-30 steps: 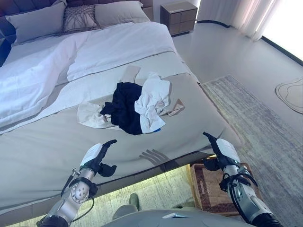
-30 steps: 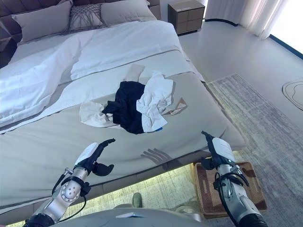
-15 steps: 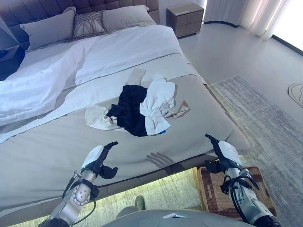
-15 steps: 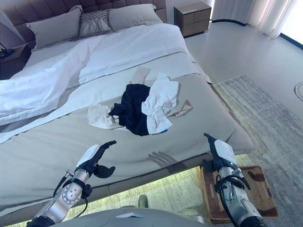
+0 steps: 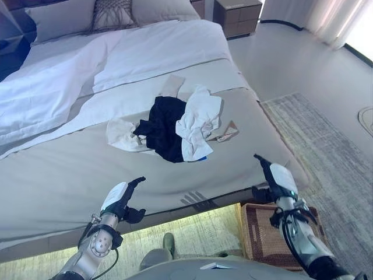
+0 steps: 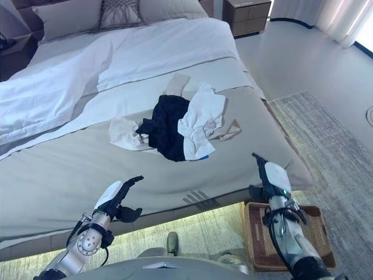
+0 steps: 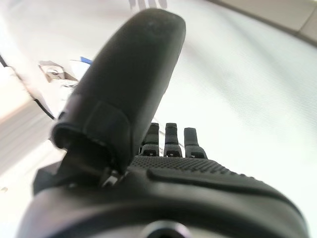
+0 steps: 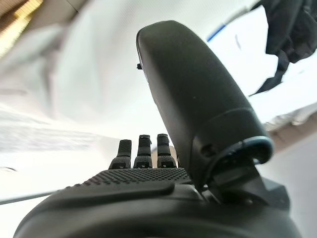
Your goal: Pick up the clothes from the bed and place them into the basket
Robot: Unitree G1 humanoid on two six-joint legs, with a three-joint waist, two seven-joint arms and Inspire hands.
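View shifted; hands seemingly at about the same height.

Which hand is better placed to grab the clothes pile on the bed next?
Probably the right hand: it hangs open nearer the clothes pile and right above the basket. The left hand, also open, sits lower, farther from both.

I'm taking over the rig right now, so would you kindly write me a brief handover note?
Left hand: open, empty, over the near edge of the bed.
Right hand: open, empty, above the basket.
Clothes: a dark garment among white ones, heaped mid-bed, beyond both hands, untouched.
Basket: on the floor by the bed's near corner, under the right arm; no clothes visible in it.
Done: nothing.
Left: reach in, grasp the clothes, drop them into the basket.
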